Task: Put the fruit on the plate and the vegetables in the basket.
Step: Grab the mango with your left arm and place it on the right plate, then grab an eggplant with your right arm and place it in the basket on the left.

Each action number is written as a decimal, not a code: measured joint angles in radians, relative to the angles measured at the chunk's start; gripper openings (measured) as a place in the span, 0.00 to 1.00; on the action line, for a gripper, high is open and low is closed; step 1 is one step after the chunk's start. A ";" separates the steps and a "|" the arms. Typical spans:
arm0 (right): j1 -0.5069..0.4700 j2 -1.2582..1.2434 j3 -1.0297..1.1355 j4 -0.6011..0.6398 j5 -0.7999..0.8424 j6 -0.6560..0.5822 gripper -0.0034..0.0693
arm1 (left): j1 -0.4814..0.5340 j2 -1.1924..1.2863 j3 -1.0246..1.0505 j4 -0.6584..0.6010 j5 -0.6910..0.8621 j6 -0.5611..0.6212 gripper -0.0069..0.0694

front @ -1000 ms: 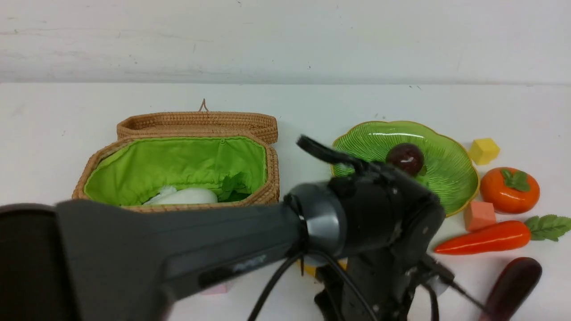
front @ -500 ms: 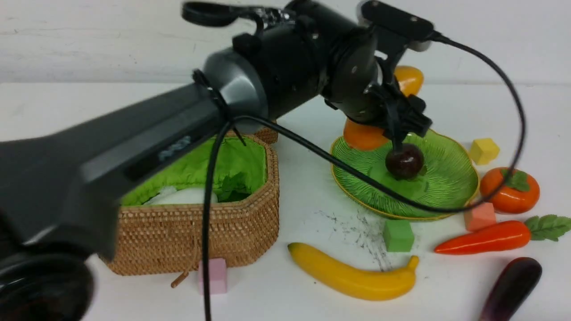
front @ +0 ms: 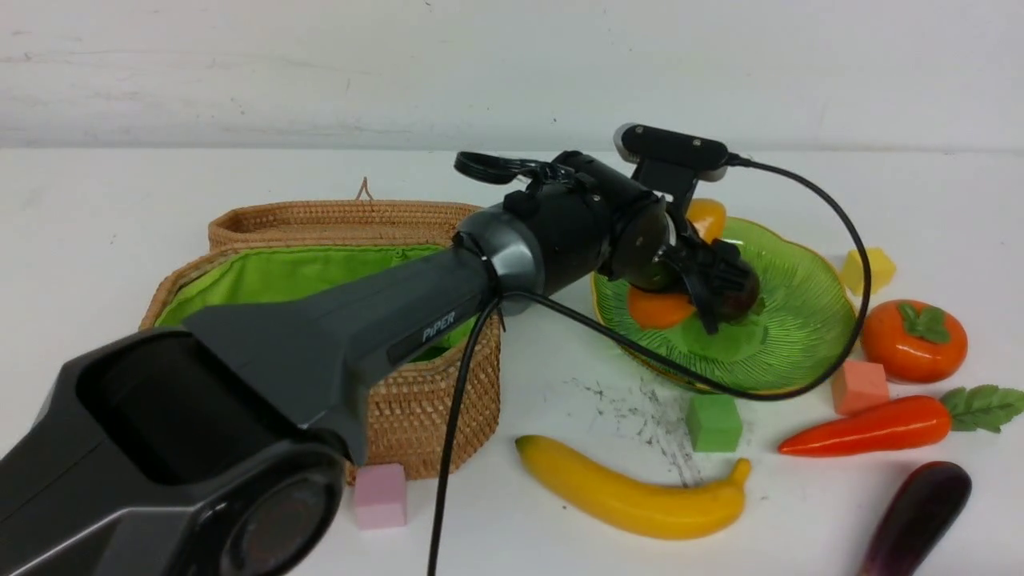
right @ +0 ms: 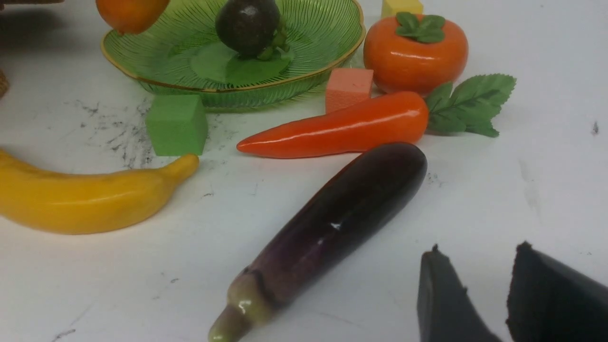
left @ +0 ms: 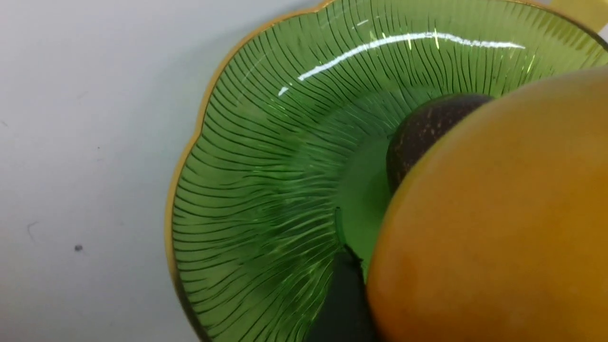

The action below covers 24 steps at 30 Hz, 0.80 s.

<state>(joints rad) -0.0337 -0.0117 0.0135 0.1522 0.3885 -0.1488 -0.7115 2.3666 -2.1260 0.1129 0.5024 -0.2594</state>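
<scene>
Over the side of the plate [front: 800,320] nearest the basket [front: 416,416], toward the far right of the desk [front: 104,208], the left tool [front: 706,282] holds the mango [front: 660,308] with its jaws spread wide round it; the fruit hangs just above the ribbed green surface, close beside the dark purple ball [right: 247,21] that already lies in the plate's middle. The step in hand looks like setting the mango down; the next move calls for a short lowering until it rests on the dish, clear of the ball so that neither rolls, then a release and a lift straight up.

The right tool [right: 477,254] hovers low over the desk near the front right corner, jaws partly apart with nothing between them, just beside the eggplant [right: 332,218]; that makes the eggplant its likely next pick.

By my reckoning these are left to sort: the banana [front: 632,492] along the front edge and the persimmon [front: 914,340] by the right edge, both for the plate; the carrot [front: 868,428] and the eggplant for the basket. The basket's lid [front: 336,216] lies back open; its contents are hidden behind the left arm [front: 320,352].

The only legible writing is "PiPER" on that arm; the toys, the plate and the foam cubes [front: 714,422] bear no labels that I can make out.
</scene>
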 joint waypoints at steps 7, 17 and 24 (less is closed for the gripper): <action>0.000 0.000 0.000 0.000 0.000 0.000 0.37 | 0.000 0.000 -0.002 0.000 -0.005 -0.004 0.97; 0.000 0.000 0.000 0.000 0.000 0.000 0.37 | 0.000 -0.055 -0.002 0.022 0.118 -0.002 0.84; 0.000 0.000 0.000 0.000 0.000 0.000 0.37 | 0.000 -0.338 -0.008 0.104 0.490 0.059 0.30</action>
<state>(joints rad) -0.0337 -0.0117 0.0135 0.1524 0.3885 -0.1488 -0.7115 2.0281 -2.1344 0.2171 0.9921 -0.2002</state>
